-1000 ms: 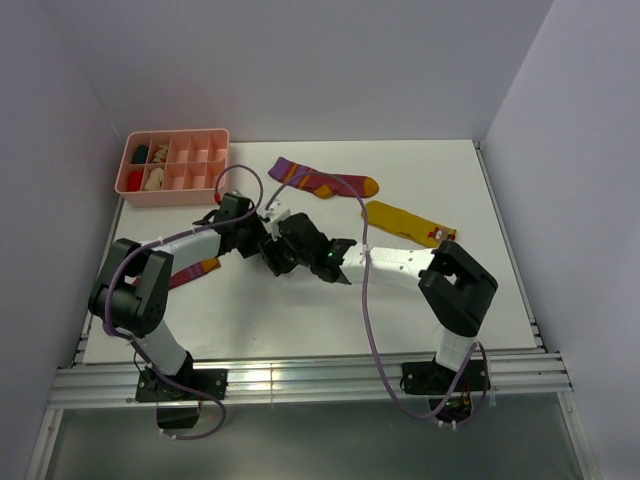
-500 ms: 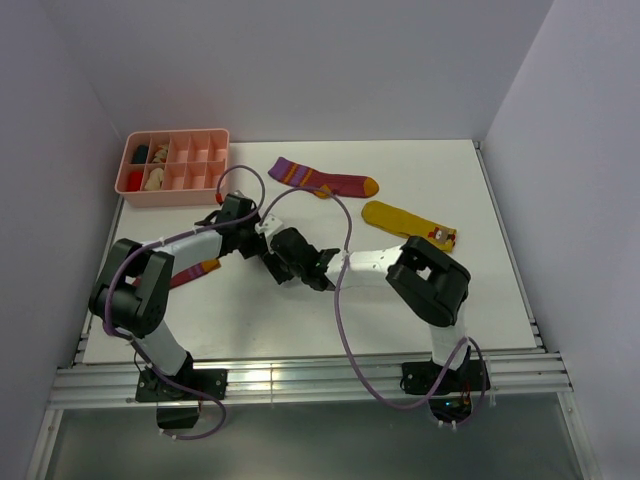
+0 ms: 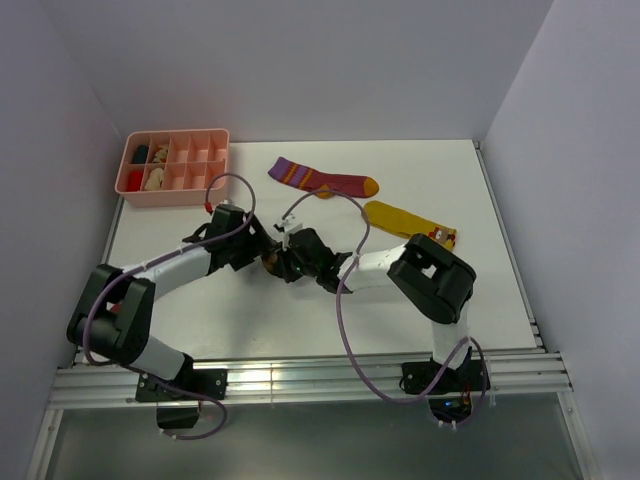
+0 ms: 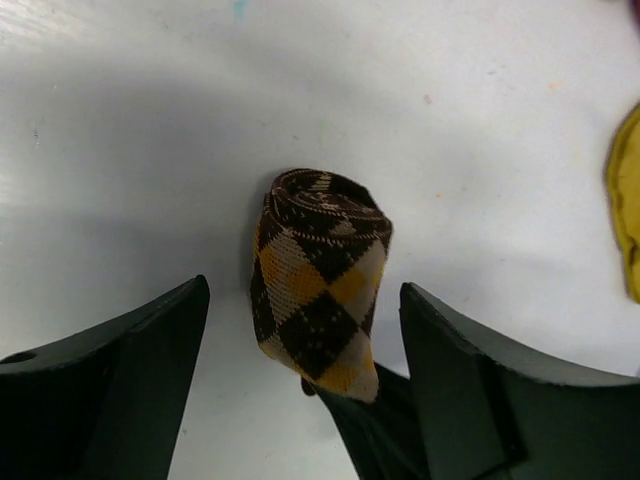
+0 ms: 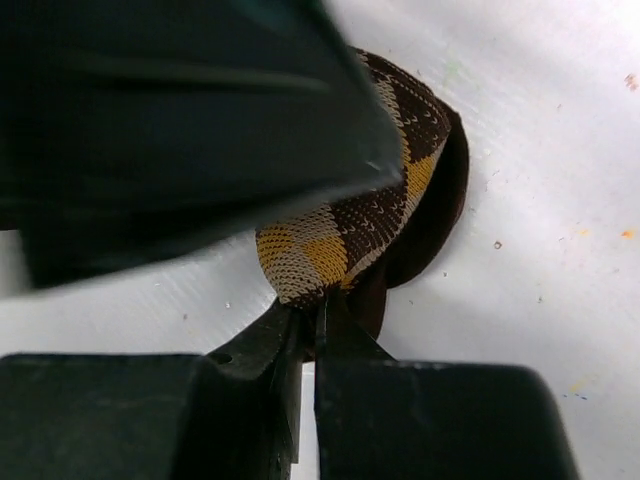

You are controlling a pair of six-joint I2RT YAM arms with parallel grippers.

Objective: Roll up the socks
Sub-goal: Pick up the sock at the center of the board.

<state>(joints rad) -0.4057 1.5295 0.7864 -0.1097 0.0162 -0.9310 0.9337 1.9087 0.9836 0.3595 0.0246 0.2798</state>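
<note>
The brown-and-tan diamond-check sock (image 4: 320,275) lies rolled into a tight bundle on the white table. My left gripper (image 4: 305,288) is open, with a finger on each side of the roll and a gap to both. My right gripper (image 5: 318,305) is shut on the roll's loose lower edge (image 5: 330,250), and its dark tips (image 4: 345,400) show under the roll in the left wrist view. From above, both grippers meet at mid-table, the left (image 3: 262,255) and the right (image 3: 292,265). A maroon sock (image 3: 322,180) and a mustard-yellow sock (image 3: 405,222) lie flat behind them.
A pink compartment tray (image 3: 176,166) with small items stands at the back left. The edge of the yellow sock (image 4: 625,210) shows at the right of the left wrist view. Grey walls close in the table on three sides.
My left gripper has opened and let go of the rolled sock, and its elbow has swung out to the left. My right gripper moved in and shut on the roll's end.
</note>
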